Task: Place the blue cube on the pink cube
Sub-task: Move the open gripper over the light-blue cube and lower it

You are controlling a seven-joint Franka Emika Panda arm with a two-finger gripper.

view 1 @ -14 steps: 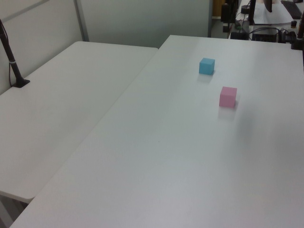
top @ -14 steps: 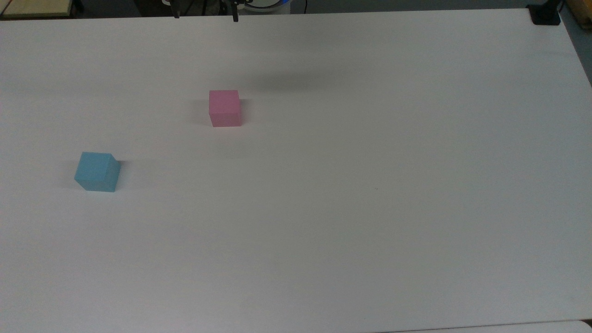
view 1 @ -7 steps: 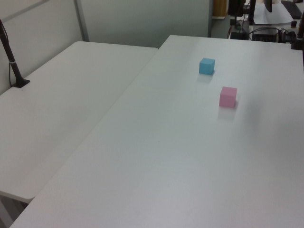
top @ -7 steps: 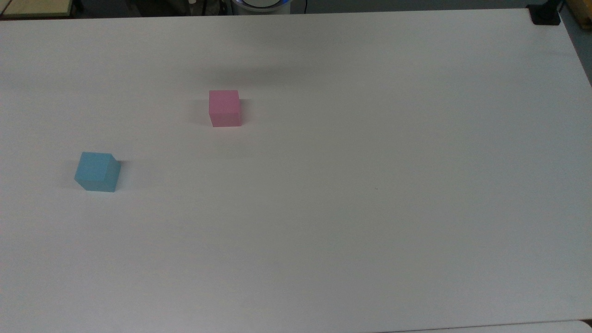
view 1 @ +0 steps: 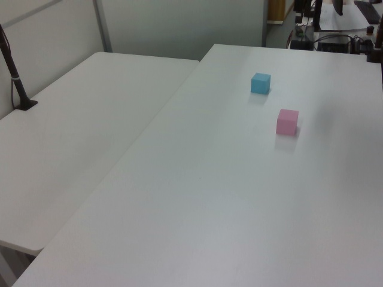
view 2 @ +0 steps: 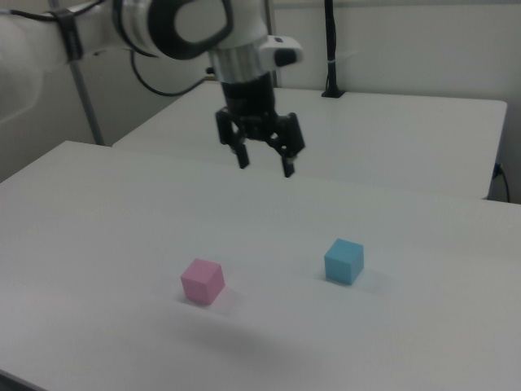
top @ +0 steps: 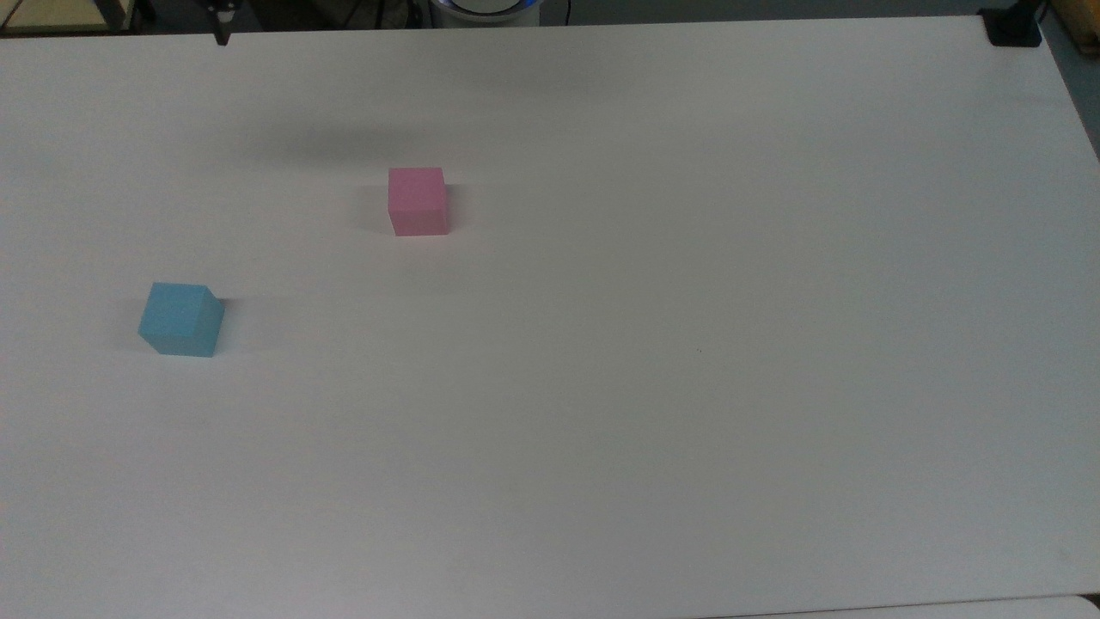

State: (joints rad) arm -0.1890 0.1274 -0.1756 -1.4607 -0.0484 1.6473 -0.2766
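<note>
The small matte sky-blue cube (top: 180, 320) sits on the white surface (top: 653, 361) toward the top view's near left, and the small matte pastel pink cube (top: 418, 200) sits farther back and to the top view's right of it; the two are well apart, each flat on the surface. In the right view the pincer (view 2: 264, 167) hangs high above the surface with its two fingers spread apart and nothing between them, roughly over the gap behind the cubes. The grasp is not yet begun, so most risks lie ahead. The blue cube stands turned at an angle in the top view, so a pincer that comes down without matching that turn would likely catch corners and spin or push the cube aside. A descent off-centre could nudge it away. Later, a tilted or offset release on the equally small pink cube could let it slide off.
</note>
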